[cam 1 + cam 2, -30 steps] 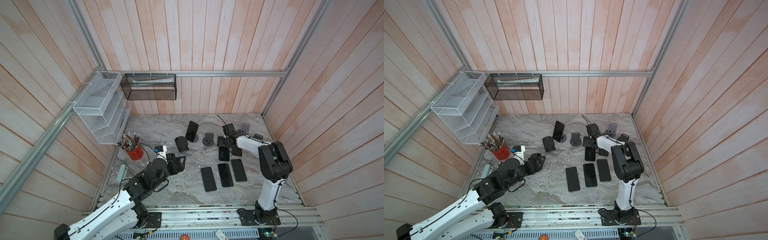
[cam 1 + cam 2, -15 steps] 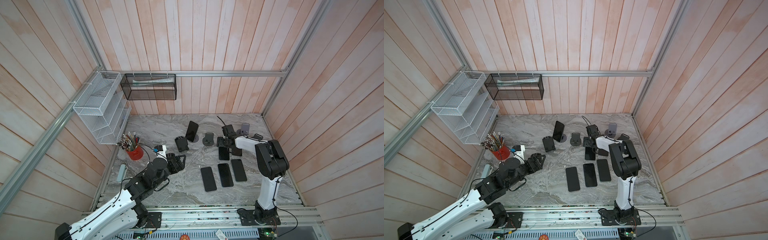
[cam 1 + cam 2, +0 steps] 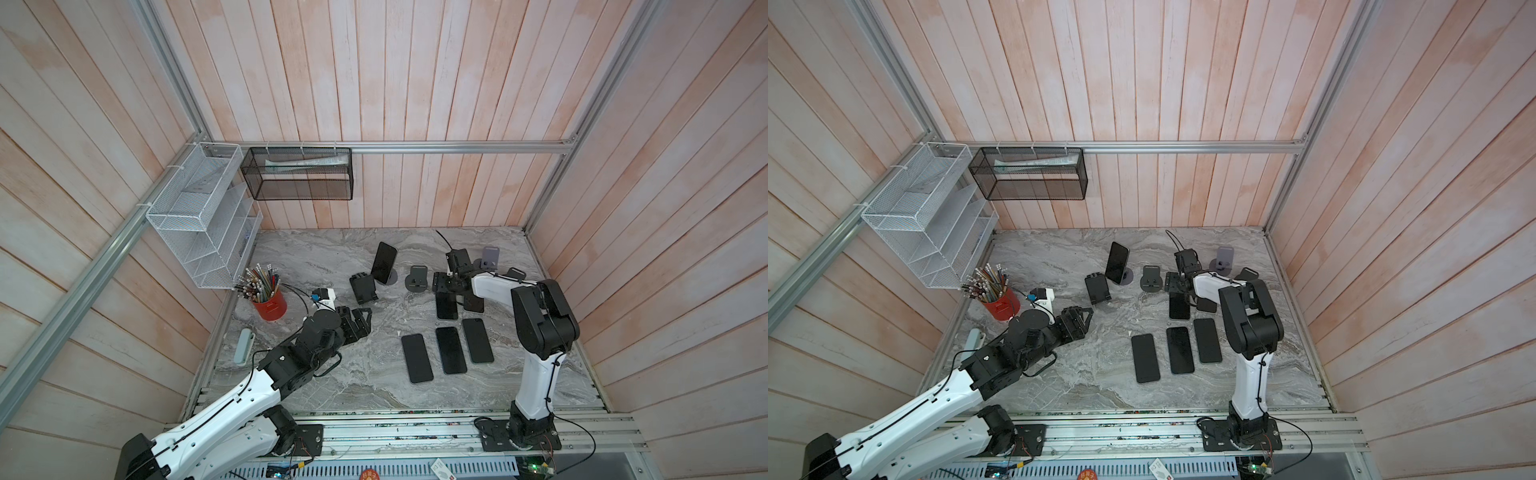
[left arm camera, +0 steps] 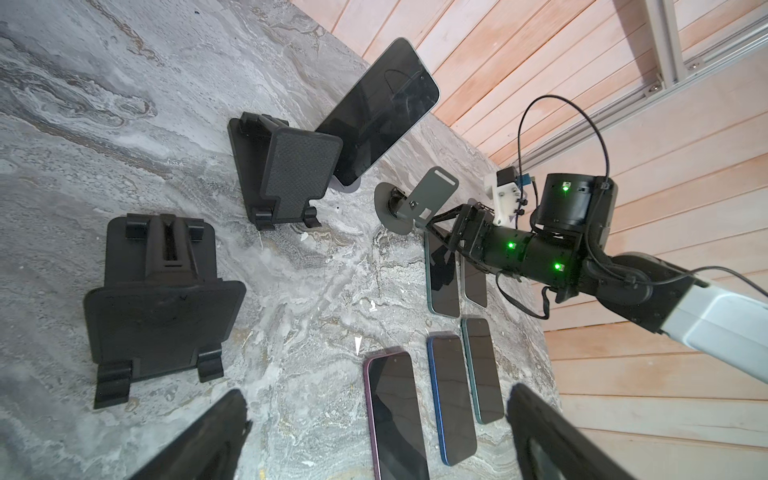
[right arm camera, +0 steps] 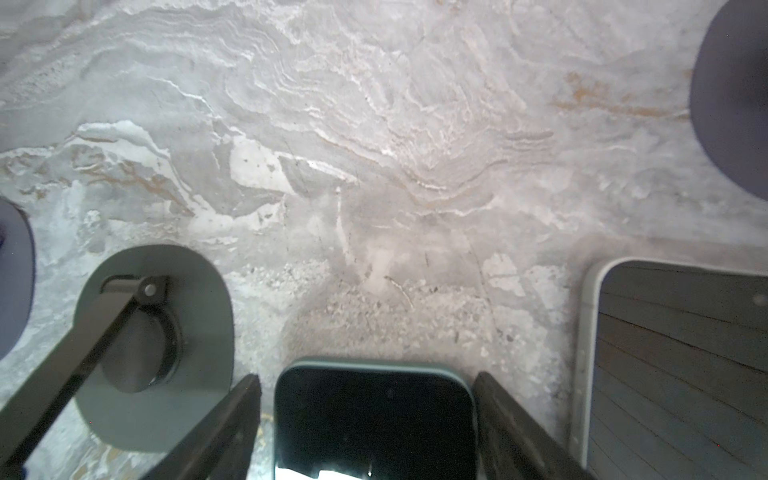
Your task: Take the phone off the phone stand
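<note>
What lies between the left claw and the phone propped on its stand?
An empty black folding stand, close beside the phone; the rest is bare marble. Both top views show it.

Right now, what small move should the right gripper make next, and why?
Probably lift the right gripper straight up. Its left jaw stands clear of the phone, which lies flat on the table, so it looks released. An upright phone waits on its stand.
</note>
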Controlling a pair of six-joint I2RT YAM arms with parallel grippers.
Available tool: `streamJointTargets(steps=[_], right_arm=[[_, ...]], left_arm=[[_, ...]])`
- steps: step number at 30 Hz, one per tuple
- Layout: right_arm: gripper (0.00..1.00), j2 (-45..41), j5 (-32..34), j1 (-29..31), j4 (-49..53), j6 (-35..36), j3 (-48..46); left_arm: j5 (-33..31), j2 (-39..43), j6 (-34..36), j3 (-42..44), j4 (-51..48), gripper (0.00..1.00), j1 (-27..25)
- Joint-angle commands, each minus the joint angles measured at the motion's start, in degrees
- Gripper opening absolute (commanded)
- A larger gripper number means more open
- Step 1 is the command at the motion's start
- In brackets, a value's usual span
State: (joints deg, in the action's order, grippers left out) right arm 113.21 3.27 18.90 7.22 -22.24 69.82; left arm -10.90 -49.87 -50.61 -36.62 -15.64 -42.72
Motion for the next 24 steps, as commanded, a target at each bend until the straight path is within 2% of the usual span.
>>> streamJointTargets(steps=[1,5,8,12,14,16,19,24], right_arm=[[0.82,-2.8,-1.1,-0.5,0.5,0.4,-1.9],[0.83,-8.5,-1.2,-0.5,1.3,1.0,-3.5],[0.86,-16.5,0.1,-0.3,1.1,0.3,-7.6],[0.89,-25.4,-0.4,-0.3,-2.3,-0.4,-14.8],[0.89,-27.7,-2.2,-0.3,-1.7,0.1,-16.3],[0.89,-30.1,-4.8,0.1,-1.3,-0.2,-18.5],[0.89,-34.4,-5.8,1.7,-3.2,-1.0,-23.1],[0.89,-38.4,-7.9,1.9,-4.2,-1.3,-26.3]], left_arm=[[0.0,-1.2,4.3,-3.5,0.4,0.99,1.2],[0.4,-5.7,9.3,-7.7,-1.9,0.99,4.1],[-0.1,-12.8,14.0,-15.1,-7.7,0.99,6.6],[-1.5,-22.1,25.4,-22.8,-9.5,0.99,7.5],[1.2,-25.2,31.3,-24.1,-7.4,0.98,8.7],[6.1,-26.2,35.9,-23.3,-4.1,0.93,12.3],[20.9,-27.0,40.1,-20.6,3.0,0.87,19.4],[27.8,-36.2,43.0,-27.6,-0.8,0.74,25.3]])
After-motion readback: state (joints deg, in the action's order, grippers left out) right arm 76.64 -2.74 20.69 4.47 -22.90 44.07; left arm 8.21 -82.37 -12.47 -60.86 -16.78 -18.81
